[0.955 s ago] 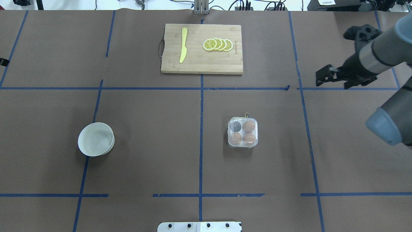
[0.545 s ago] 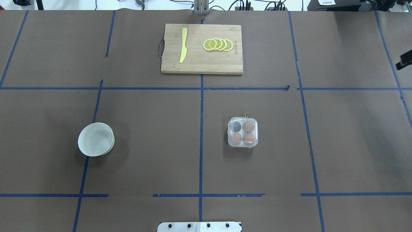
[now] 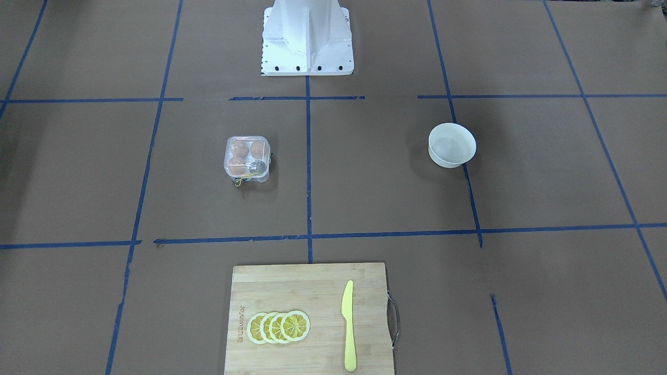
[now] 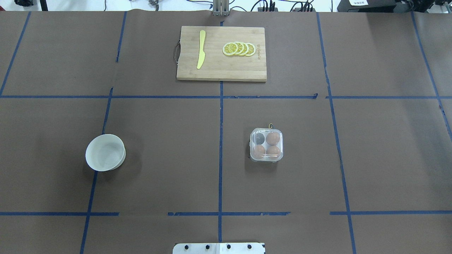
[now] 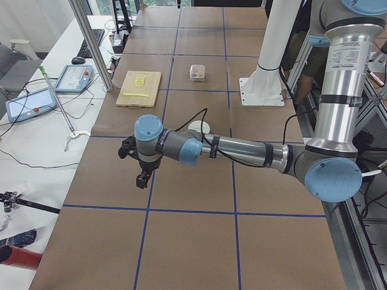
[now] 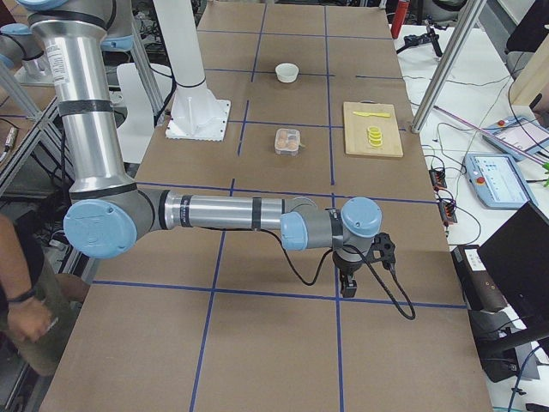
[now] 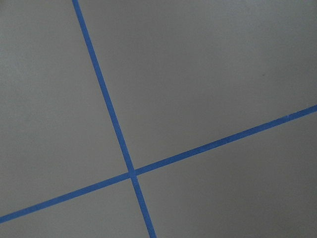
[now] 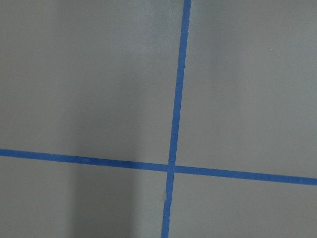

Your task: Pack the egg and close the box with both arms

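Note:
The clear box (image 4: 266,144) stands right of the table's centre, with its lid lying over the cells; it also shows in the front view (image 3: 247,158). Three brown eggs (image 4: 273,138) sit in it, and the fourth cell (image 4: 259,137) looks dark. A bit of yellow string (image 3: 241,180) hangs at its far side. My left gripper (image 5: 143,180) shows only in the left side view, over the table's left end. My right gripper (image 6: 348,287) shows only in the right side view, far off to the right. I cannot tell if either is open or shut.
A white bowl (image 4: 105,152) stands on the left half of the table. A wooden cutting board (image 4: 221,67) at the far middle carries a yellow knife (image 4: 201,49) and lemon slices (image 4: 239,48). Both wrist views show only brown paper and blue tape lines.
My right arm has swung out of the overhead view to the right; it filled the upper right corner a second ago. The box, bowl and board have not moved.

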`<state>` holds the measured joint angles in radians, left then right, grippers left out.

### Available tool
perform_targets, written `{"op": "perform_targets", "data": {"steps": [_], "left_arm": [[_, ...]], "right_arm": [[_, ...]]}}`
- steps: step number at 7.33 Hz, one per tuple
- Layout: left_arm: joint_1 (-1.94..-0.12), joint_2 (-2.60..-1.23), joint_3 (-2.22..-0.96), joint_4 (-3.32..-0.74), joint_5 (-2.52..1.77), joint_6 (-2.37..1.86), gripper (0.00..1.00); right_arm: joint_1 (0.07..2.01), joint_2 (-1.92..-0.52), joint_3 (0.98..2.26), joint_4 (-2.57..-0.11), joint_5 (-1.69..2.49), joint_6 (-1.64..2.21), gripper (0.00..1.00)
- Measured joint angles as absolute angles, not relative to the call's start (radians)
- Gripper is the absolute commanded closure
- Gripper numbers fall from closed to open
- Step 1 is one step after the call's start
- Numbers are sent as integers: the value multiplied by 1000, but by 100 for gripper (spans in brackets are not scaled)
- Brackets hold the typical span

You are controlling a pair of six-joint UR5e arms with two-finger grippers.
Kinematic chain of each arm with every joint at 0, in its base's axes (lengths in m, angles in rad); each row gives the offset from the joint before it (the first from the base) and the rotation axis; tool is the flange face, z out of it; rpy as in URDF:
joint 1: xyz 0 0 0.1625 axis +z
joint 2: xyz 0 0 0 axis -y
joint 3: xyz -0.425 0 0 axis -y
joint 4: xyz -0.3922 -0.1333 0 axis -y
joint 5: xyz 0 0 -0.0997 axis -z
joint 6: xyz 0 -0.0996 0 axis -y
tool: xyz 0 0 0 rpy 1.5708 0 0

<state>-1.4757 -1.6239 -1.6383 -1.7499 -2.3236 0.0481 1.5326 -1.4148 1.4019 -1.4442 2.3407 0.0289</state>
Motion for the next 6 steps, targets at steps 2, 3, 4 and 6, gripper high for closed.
{"op": "perform_targets", "data": {"steps": [2, 3, 4, 6], "left_arm": [[-1476, -1626, -1629, -1745, -2318, 43, 0], [-1476, -1639, -1627, -1712, -2316, 40, 0], [-1477, -1663, -1630, -1638, -2313, 40, 0], [-1481, -1701, -1629, -1537, -2314, 41, 0]], "right_arm": [[1552, -1414, 1389, -1444, 2355, 12, 0], [1557, -1413, 1384, -1444, 2358, 1, 0], [1559, -1414, 1381, -1445, 2362, -10, 0], [1560, -1415, 1369, -1446, 2381, -29, 0]]}}
